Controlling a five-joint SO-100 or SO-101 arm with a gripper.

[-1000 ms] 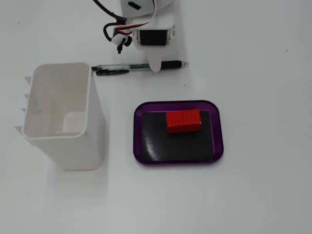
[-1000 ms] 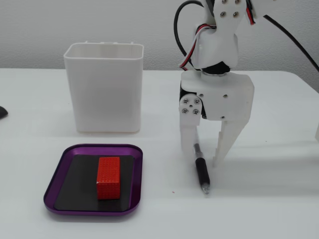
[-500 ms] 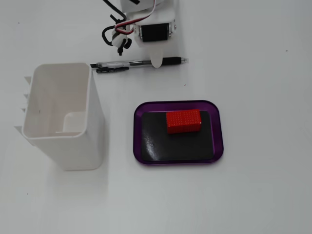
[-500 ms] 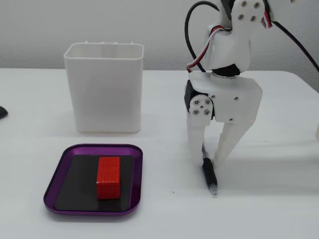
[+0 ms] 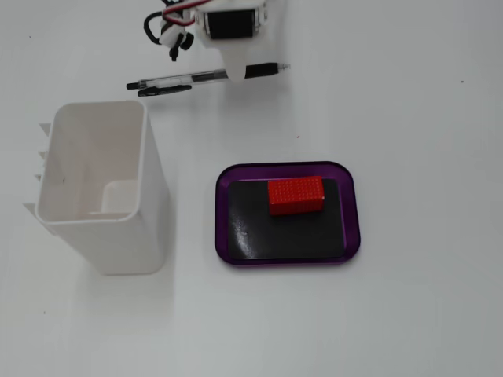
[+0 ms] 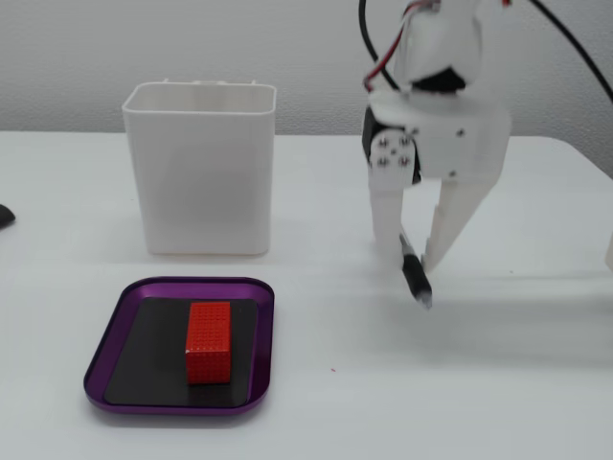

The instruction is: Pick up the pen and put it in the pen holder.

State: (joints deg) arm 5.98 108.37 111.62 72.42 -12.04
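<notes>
White table [image 5: 424, 314], seen from above and from the front. At twelve o'clock, pen [image 5: 196, 78] held up off the table, crosswise. White pincer [image 6: 418, 268] closed on pen, fingers astride the barrel; grip toward the tip end. Open-topped white pen holder [image 5: 102, 188] at nine o'clock, empty, awaiting pen. Purple tray [image 5: 224, 212] with red block [image 5: 295, 195] at centre, apparently irrelevant.

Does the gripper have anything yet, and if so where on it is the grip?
The gripper holds the pen toward its tip end, the tip poking out past the fingers. The jaws have clamped it. The pen is held horizontal above the table.
</notes>
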